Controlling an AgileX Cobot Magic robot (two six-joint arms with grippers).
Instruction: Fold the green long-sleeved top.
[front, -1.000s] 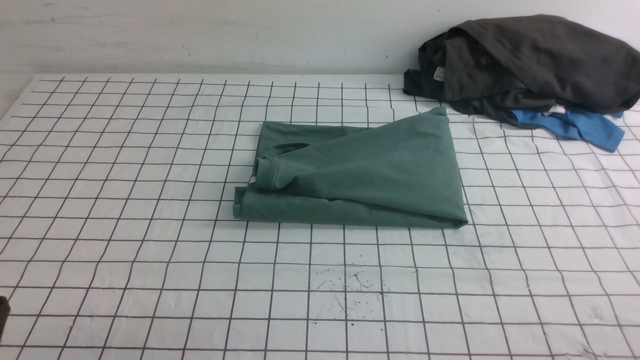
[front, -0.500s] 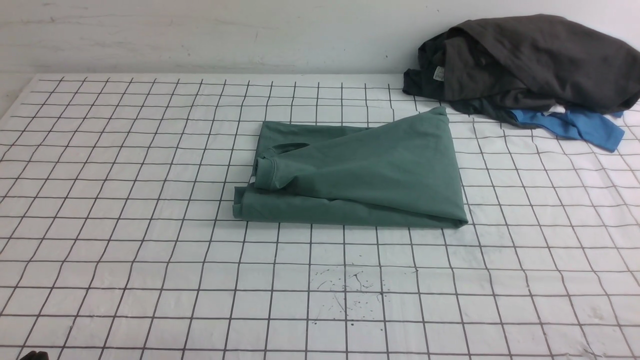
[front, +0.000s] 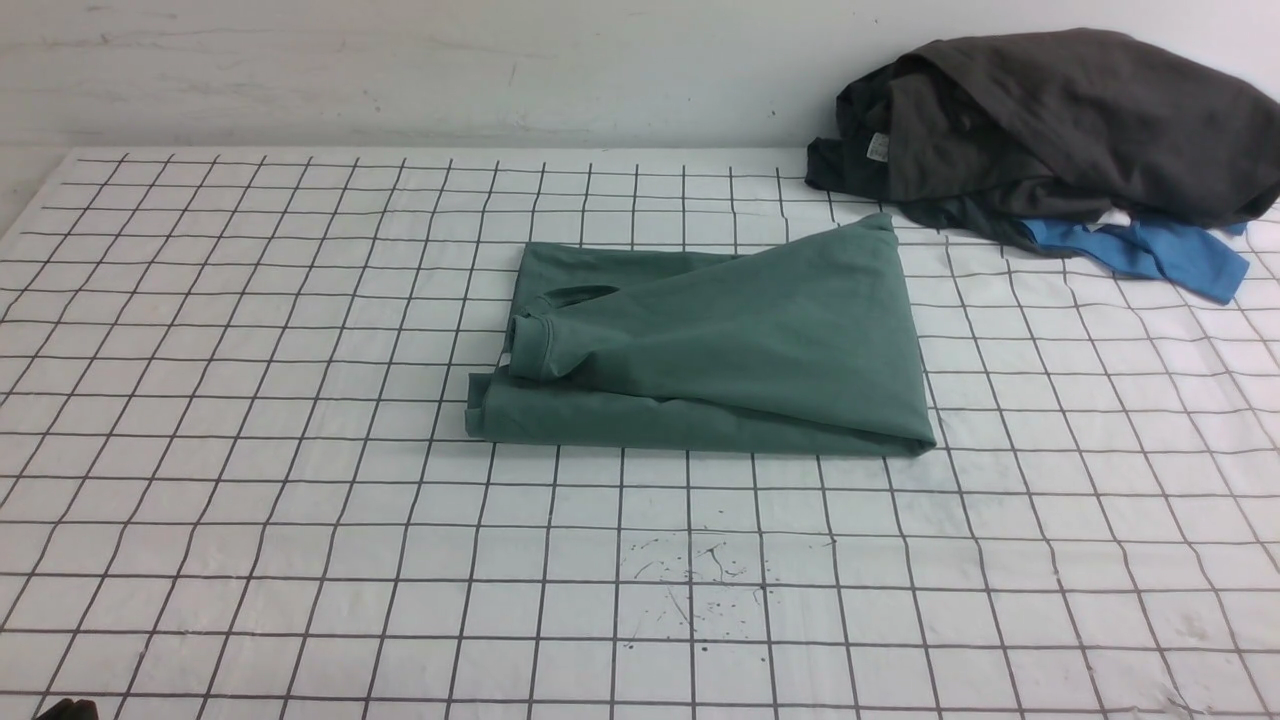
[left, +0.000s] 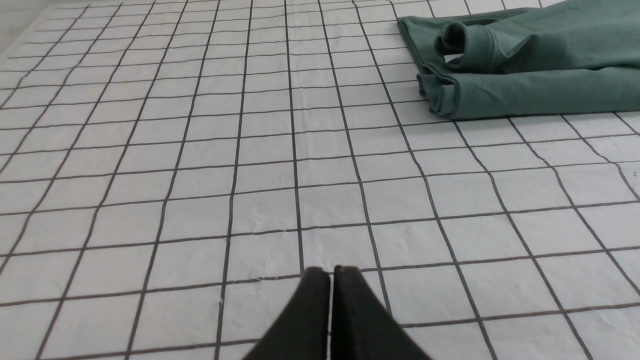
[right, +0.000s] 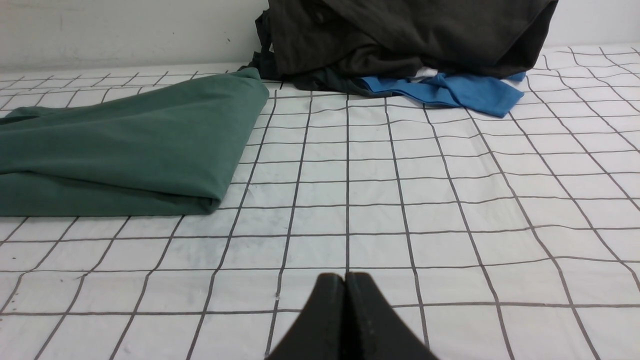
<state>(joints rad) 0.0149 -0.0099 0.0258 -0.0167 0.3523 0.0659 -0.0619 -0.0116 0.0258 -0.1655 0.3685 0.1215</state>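
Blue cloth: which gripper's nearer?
Right. Right gripper is short of the blue cloth, facing it; left gripper is farther off, over to the left.

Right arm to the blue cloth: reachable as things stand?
Probably yes, at its loose end. The right gripper is shut on nothing, so it must open first. The blue cloth pokes out on the near side of the dark pile; its rest looks pinned under that.

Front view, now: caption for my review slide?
Folded green long-sleeved top on the gridded tabletop, with dark charcoal-grey garments and bright blue cloth at far right.
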